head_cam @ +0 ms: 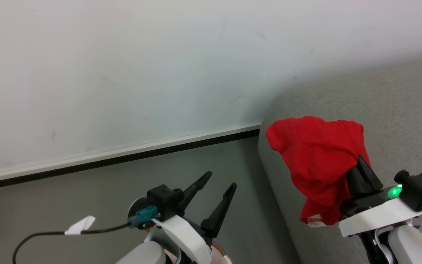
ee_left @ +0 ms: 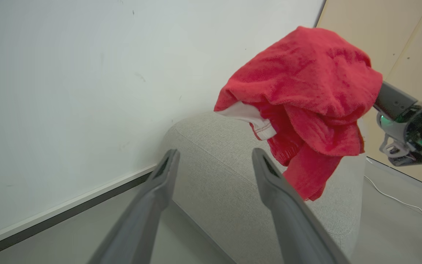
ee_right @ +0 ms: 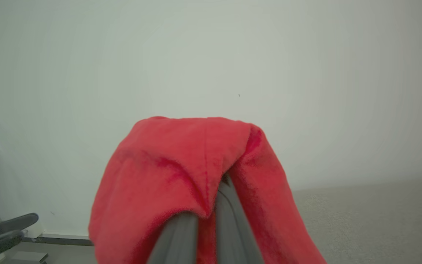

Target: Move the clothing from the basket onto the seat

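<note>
A bright red piece of clothing (head_cam: 317, 154) is draped over my right gripper (ee_right: 213, 205), which is shut on it and holds it up above the end of the light grey seat (head_cam: 387, 102). The fabric covers the fingertips. In the left wrist view the clothing (ee_left: 306, 80) hangs over the seat's rounded corner (ee_left: 214, 165), with a white panel showing at its lower left. My left gripper (head_cam: 221, 179) stands open and holds nothing, over the floor to the left of the seat. The basket is mostly out of view, with part of its rim showing under my left gripper in the head view.
A white wall (head_cam: 123, 73) with a dark baseboard (head_cam: 123, 157) runs behind the grey floor (head_cam: 86, 190). A black cable with a white tag (head_cam: 81, 225) trails from the left wrist. A beige panel (ee_left: 398, 33) and a white floor cable (ee_left: 398, 200) lie beyond the seat.
</note>
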Available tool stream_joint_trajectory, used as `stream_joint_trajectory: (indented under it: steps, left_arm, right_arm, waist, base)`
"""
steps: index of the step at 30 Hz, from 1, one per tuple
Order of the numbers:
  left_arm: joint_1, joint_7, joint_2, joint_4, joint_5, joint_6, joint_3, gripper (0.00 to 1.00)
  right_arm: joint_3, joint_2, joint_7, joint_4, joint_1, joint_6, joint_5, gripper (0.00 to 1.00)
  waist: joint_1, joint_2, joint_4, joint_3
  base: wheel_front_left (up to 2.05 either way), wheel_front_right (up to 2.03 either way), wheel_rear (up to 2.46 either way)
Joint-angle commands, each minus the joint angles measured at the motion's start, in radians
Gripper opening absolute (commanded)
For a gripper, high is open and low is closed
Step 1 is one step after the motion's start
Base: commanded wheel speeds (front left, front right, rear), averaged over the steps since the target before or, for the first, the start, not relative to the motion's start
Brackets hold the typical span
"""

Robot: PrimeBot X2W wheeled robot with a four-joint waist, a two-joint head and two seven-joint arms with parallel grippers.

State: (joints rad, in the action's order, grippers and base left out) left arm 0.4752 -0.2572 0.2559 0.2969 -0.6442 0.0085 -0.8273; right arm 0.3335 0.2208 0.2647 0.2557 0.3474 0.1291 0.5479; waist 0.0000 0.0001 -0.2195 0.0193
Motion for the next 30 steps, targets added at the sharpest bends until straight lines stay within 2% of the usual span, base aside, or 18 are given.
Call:
stream_joint_trajectory:
  steps: [1,9,15,25,30]
  left_arm:
    - [-0.011,-0.007,0.0,0.006,0.007,-0.004,0.0,1.0]
    - [-0.011,-0.006,-0.01,0.02,0.031,-0.015,0.006,1.0]
    - [0.001,-0.007,-0.018,0.026,0.053,-0.026,0.008,1.0]
    - [0.052,-0.007,-0.009,0.01,0.098,-0.05,0.009,1.0]
    - [0.097,0.004,0.003,0.004,0.119,-0.058,0.001,1.0]
  right_arm:
    - [-0.009,0.007,-0.001,-0.008,-0.011,0.003,-0.003,0.0]
    - [-0.06,0.014,-0.001,-0.042,-0.035,0.003,-0.006,0.0]
    - [-0.096,0.013,-0.001,-0.061,-0.042,0.003,-0.01,0.0]
    - [-0.154,0.042,-0.001,-0.065,0.036,0.003,0.044,0.0]
    - [-0.193,0.086,-0.001,-0.029,0.122,0.003,0.053,0.0]
  waist:
    - [0.0,-0.0001,-0.042,0.003]
    - [0.0,-0.0001,-0.134,0.017]
    - [0.0,-0.0001,-0.168,0.043]
    - [0.0,-0.0001,-0.161,0.148]
    - [0.0,-0.0001,-0.135,0.237]
  base:
    - [0.0,0.0,0.0]
    - [0.0,0.0,0.0]
    - [0.0,0.0,0.0]
    - [0.0,0.0,0.0]
    - [0.0,0.0,0.0]
